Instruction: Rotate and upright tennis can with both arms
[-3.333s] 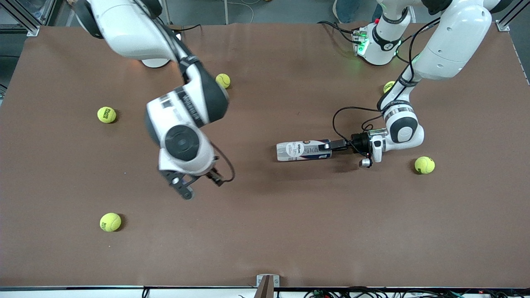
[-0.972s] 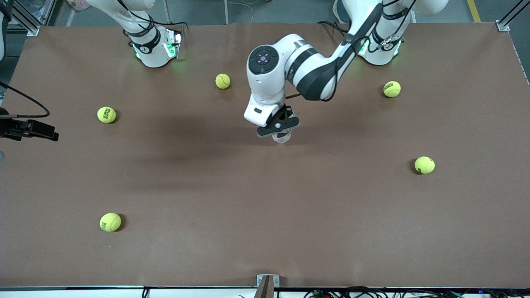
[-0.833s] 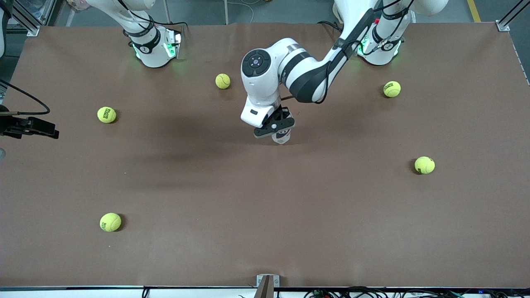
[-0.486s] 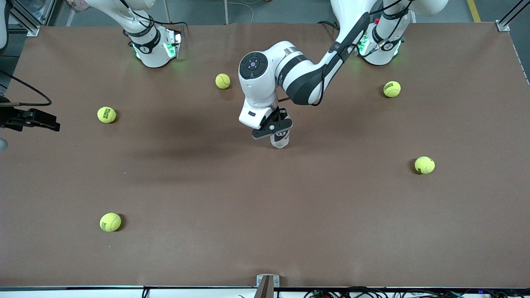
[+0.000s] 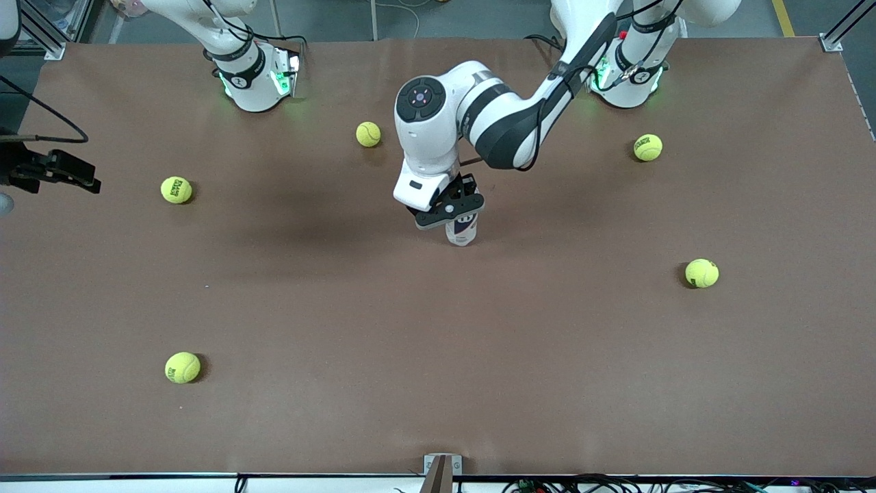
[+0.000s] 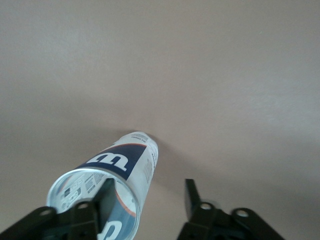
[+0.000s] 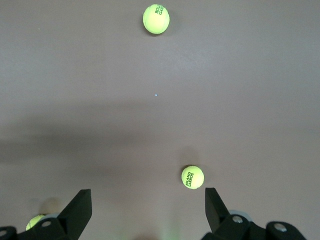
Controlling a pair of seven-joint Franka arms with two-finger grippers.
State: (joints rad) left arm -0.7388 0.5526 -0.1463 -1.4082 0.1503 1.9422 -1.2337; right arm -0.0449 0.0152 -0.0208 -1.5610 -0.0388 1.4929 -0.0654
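A brown tabletop (image 5: 438, 356) fills the front view, matte and faintly creased, with grey floor and aluminium frame posts showing past its edge where the two arm bases stand with green lights. Five yellow-green tennis balls lie scattered on it: one (image 5: 368, 134) between the bases, one (image 5: 647, 147) near the left arm's base, one (image 5: 702, 273) toward the left arm's end of the tabletop, one (image 5: 176, 190) toward the right arm's end, and one (image 5: 183, 368) nearest the front camera at that same end.

The tennis can (image 5: 461, 229) stands upright near the middle of the tabletop, its base on the surface and its open mouth up; the navy band with the white W shows on its wall. The left hand (image 5: 449, 209) is directly over the can's top. In the left wrist view the left hand (image 6: 150, 192) has its fingers spread apart: one finger (image 6: 106, 196) overlaps the can's rim (image 6: 95, 200), the other stands clear of the can, so it has no grip.

The right hand (image 5: 51, 171) waits at the right arm's end of the tabletop, by its edge. In the right wrist view the right hand (image 7: 148, 202) is wide open and holds nothing, with balls on the tabletop below.
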